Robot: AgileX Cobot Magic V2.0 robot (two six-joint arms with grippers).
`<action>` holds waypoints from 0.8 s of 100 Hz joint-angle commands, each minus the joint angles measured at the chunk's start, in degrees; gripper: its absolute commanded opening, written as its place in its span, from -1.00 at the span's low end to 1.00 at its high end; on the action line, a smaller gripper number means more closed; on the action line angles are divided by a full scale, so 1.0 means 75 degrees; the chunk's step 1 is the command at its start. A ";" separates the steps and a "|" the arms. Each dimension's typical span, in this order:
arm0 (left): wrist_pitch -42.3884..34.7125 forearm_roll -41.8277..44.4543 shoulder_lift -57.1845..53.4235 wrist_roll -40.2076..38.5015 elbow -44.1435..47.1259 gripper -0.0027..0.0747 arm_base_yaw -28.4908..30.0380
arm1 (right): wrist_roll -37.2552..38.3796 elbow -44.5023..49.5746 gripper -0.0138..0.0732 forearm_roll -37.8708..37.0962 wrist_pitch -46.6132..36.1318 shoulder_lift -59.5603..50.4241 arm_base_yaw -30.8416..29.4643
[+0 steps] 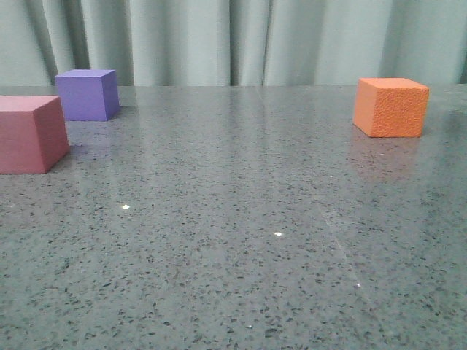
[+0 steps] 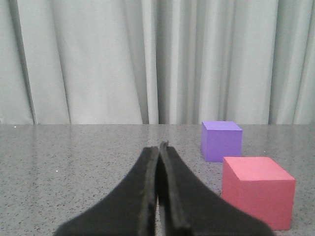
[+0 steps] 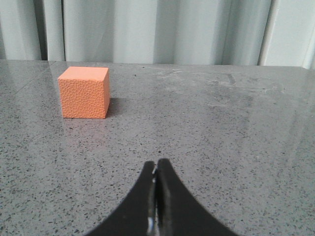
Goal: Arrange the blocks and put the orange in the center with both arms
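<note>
Front view: a speckled grey table (image 1: pixel 241 240) runs back to a pale green curtain (image 1: pixel 241 40). The orange cube (image 1: pixel 390 106) stands at the upper right of the frame, its grainy faces catching the light and a faint reflection lying on the tabletop before it. At the left edge, partly cut off by the frame, sits the pink-red cube (image 1: pixel 29 134); the purple cube (image 1: pixel 88 94) stands just behind it and slightly to the right, near but not touching. The orange cube is well apart from the other two.

Left wrist view: the left gripper (image 2: pixel 160 147) is clenched, its two dark fingers pressed together on nothing. The pink-red and purple cubes appear at the right of the frame.

Right wrist view: the right gripper (image 3: pixel 157 164) is likewise clenched and empty, above bare tabletop. The orange cube appears at the upper left of the frame, clear of the fingers.
</note>
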 commanded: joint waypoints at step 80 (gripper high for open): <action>-0.0700 -0.0069 -0.0243 0.0009 0.0154 -0.98 -0.0031 | -0.0023 -0.0039 -0.84 -0.0114 -0.1347 -0.0192 0.0004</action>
